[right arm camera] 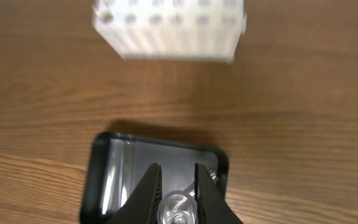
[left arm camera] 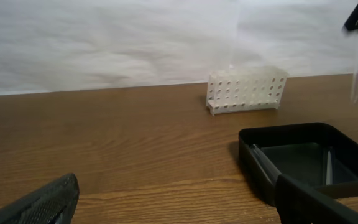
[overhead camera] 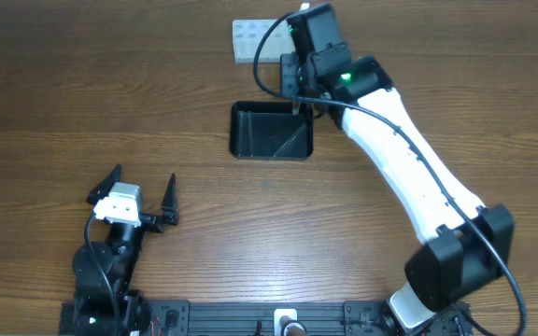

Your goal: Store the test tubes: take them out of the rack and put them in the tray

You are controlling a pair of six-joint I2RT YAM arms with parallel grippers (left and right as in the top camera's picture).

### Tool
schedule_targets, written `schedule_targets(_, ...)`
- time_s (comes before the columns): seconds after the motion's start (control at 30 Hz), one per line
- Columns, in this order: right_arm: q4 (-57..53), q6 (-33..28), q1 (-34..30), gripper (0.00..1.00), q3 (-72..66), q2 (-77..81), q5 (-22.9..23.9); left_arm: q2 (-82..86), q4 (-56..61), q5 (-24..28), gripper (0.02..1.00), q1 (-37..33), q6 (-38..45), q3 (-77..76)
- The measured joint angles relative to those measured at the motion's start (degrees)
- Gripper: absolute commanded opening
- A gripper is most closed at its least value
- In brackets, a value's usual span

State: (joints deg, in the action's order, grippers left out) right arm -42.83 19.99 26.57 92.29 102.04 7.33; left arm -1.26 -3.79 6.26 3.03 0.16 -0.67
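Closest to my right wrist cam is the right gripper (right arm camera: 176, 171), its two fingers (right arm camera: 148, 190) clamped on a clear test tube (right arm camera: 176, 208) that I'm looking straight down the end of at the bottom centre of the frame. It hangs upright over the black tray (right arm camera: 166, 142), near the tray's right-hand wall in that shot. In the left wrist view the same tube shows at the far upper right, dangling above the tray's far corner without touching it.

The tray sits about centre in the top view, slightly up from the middle. Inside it I can make out what looks like a couple of clear tubes (left arm camera: 261, 160) lying flat, though they're glassy and hard to count.

The white rack (overhead camera: 250, 39) is at the top centre of the overhead frame, just beyond the tray with a strip of bare wooden table (overhead camera: 82, 84) between them, and partly covered by the right arm.

The left gripper (overhead camera: 143, 177) is down in the lower left of the overhead frame, well apart from the tray, jaws spread wide with nothing between them.
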Motion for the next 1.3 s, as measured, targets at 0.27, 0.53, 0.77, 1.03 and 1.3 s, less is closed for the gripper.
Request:
schedule_targets(0.27,0.4,2.4,0.2,0.012,-3.6,5.9,-0.2,0.0,0.0,0.0,0.998,0.0,0.0,0.0)
schedule_targets(0.53,0.7,2.8,0.2,0.014,-4.1,7.0,-0.2,0.0,0.0,0.0,1.0,0.0,0.0,0.0)
schedule_targets(0.77,1.2,3.3,0.3,0.023,-4.1,8.7,-0.2,0.0,0.0,0.0,0.998,0.0,0.0,0.0)
schedule_targets(1.03,1.2,3.6,0.4,0.088,-4.2,11.6,-0.2,0.0,0.0,0.0,1.0,0.0,0.0,0.0)
schedule_targets(1.3,1.3,3.8,0.8,0.145,-4.3,11.9,-0.2,0.0,0.0,0.0,1.0,0.0,0.0,0.0)
